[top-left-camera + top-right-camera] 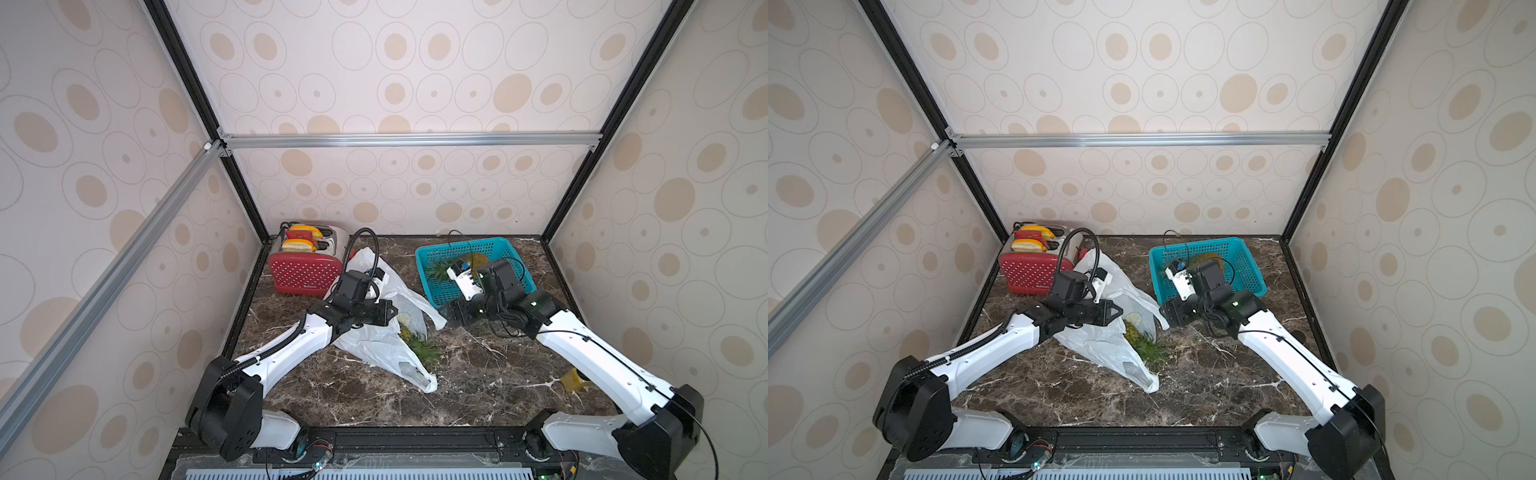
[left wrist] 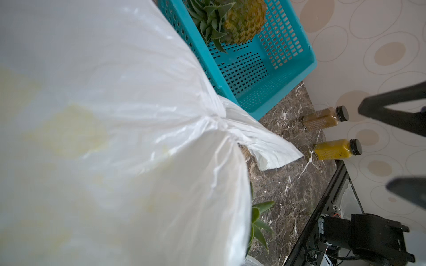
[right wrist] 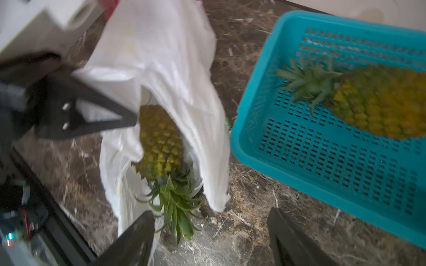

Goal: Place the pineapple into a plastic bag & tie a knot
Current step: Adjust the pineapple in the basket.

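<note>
**Pineapple in the bag, my left jaws on the plastic**

My left gripper (image 1: 392,311) sits just left of the frame's middle in both top views. Its jaws are pinched together on the upper layer of the thin whitish translucent plastic bag (image 1: 374,345) and hold that layer up off the dark veined marble worktop (image 1: 353,399). The bag lies slanted across the centre of the frame. One end is near the red dotted toaster (image 1: 303,270) at the back left, and the other points toward the front edge.

Under the raised plastic lies the yellow-green pineapple (image 3: 161,142), its body inside the bag's mouth and its green leafy crown poking out onto the worktop.

My right gripper (image 3: 212,230) hovers just right of that mouth, jaws spread wide and gripping nothing. A loose white flap of the bag hangs near them, apart from both.

Behind, right of centre, stands the teal perforated plastic basket (image 1: 457,243), with a second pineapple (image 3: 380,103) lying on its side inside.

My left wrist view shows two small black-capped juice bottles (image 2: 322,118) on the worktop beside the wall
</note>
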